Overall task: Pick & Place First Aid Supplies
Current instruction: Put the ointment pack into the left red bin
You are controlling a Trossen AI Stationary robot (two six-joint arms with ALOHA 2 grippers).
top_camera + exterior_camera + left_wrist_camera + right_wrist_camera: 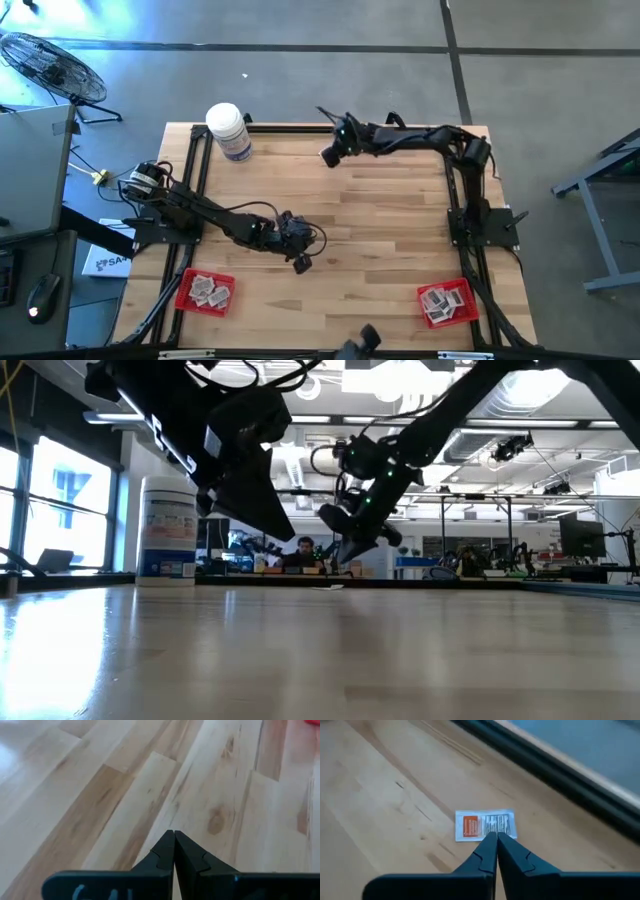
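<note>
Reaching toward the far edge of the table (380, 230), the right gripper (496, 836) is seen with its two dark fingers pressed together, the tips meeting at the near edge of a single packet (485, 825). The packet is not pinched between the tips but merely lies on the wood under them. In the high view this gripper (330, 155) is placed near the white bottle (229, 131), which stands upright at the far left of the table.

The left gripper (174, 836) is likewise closed, tip against tip, nothing being held; only bare wood is shown beneath it. It (300, 262) is positioned over the middle of the table.

The remaining packets are kept in two red trays at the near edge: the left tray (187, 293) and the right tray (470, 305).
</note>
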